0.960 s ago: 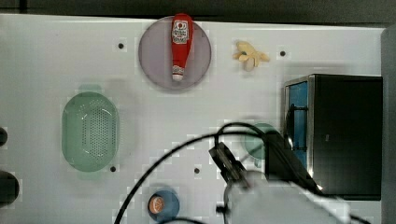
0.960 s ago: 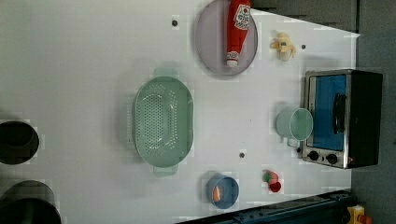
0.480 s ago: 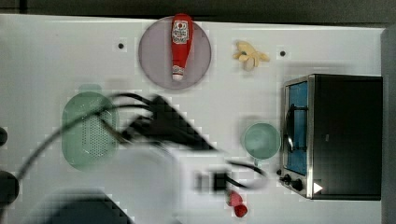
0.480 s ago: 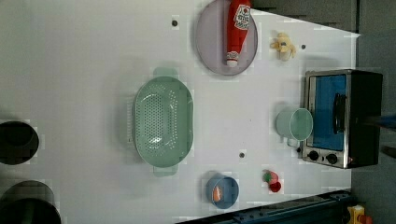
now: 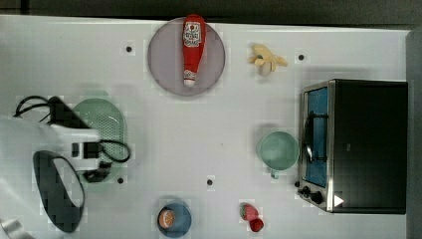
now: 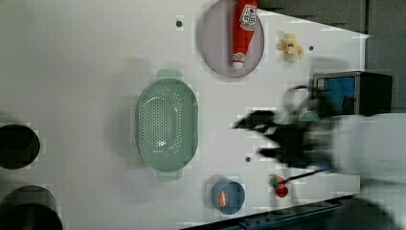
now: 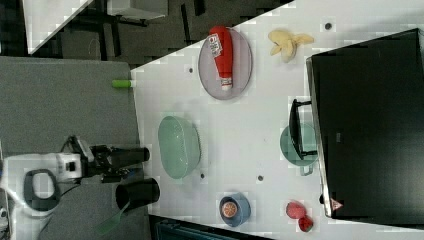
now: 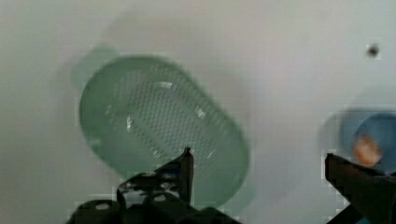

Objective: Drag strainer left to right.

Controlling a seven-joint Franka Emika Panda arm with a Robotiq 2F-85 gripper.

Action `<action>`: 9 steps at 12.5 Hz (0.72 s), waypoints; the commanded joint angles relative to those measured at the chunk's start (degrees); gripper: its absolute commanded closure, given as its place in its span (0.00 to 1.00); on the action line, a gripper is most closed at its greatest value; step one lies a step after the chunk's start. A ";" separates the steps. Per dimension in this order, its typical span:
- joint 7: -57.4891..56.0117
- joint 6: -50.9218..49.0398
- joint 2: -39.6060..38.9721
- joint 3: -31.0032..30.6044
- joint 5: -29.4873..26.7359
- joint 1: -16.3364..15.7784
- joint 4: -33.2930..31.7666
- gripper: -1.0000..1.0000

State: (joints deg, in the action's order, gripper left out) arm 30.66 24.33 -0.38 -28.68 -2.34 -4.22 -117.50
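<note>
Over strainer (image 5: 107,124) at top view's left: my arm swinging across from oven side, fingers (image 8: 261,163) gaping wide, holding nothing. Strainer sitting untouched on bench (image 5: 164,149); drag not begun.

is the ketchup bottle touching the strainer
Apart. The top view shows the ketchup bottle lying on the grey plate, with bare white table between that plate and the strainer.

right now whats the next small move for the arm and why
Probably lower the open end effector onto the strainer's near rim. In the wrist view its fingers stand wide apart above the strainer, holding nothing, and the strainer sits untouched on the table, not yet dragged.
</note>
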 commanded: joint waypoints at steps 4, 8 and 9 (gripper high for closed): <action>38.90 12.34 -12.84 -3.26 3.96 0.22 -0.59 0.00; 53.24 20.75 -22.90 -3.01 13.59 -1.22 -0.69 0.00; 53.25 22.87 -25.08 -2.85 15.59 -1.26 -0.72 0.00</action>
State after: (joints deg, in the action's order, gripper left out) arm 75.70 47.11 -24.24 -31.03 11.15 -6.66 -118.84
